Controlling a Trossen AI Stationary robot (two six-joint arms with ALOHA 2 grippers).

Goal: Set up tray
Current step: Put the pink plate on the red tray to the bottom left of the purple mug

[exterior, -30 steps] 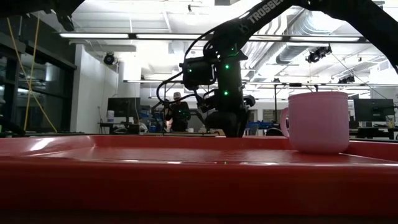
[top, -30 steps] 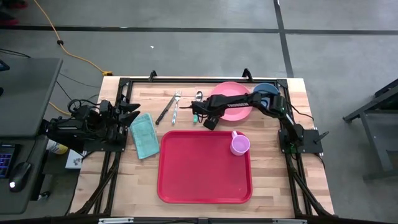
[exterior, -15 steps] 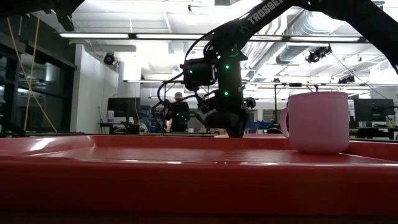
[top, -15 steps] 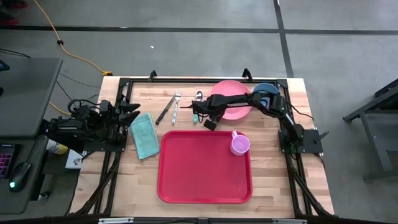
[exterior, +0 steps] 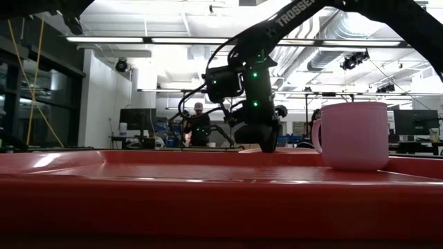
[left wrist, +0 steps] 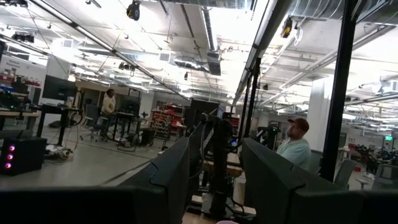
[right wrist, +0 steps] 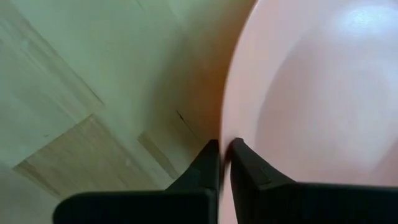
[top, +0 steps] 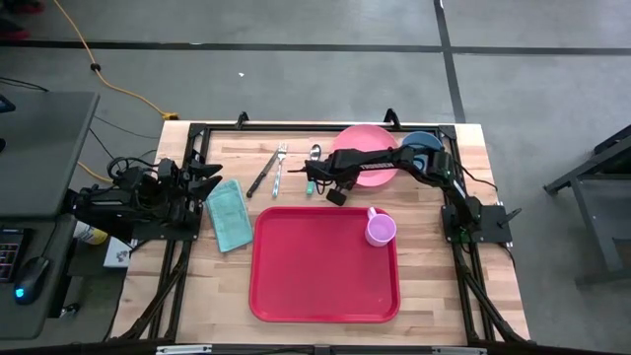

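The red tray point(top: 325, 286) lies at the middle of the table's near side, with a pink mug point(top: 380, 229) standing in its far right corner. Past the tray's far edge a round pink plate point(top: 373, 158) rests flat on the wood. My right gripper point(top: 333, 177) reaches over it and is shut on the plate's left rim. The low view shows that gripper point(exterior: 266, 146) behind the tray's rim point(exterior: 208, 155), left of the mug point(exterior: 353, 135). At the table's left edge my left gripper point(top: 212, 176) waits, open and raised. My right gripper pinches the pink plate's rim point(right wrist: 225, 134) on the side toward the table's left edge. One finger point(right wrist: 205, 158) stands outside over the wood and the other finger point(right wrist: 245, 162) inside over the plate. The fingers point steeply down. The plate lies on the table.
A knife point(top: 262, 174), a fork point(top: 279, 168) and a spoon point(top: 314, 156) lie left of the plate. A teal cloth point(top: 230, 215) lies left of the tray. A blue bowl point(top: 422, 143) stands at the far right. People show in the room behind.
My right gripper has shut on the pink plate's left rim while staying over the same spot. The plate, tray and mug have kept their places.
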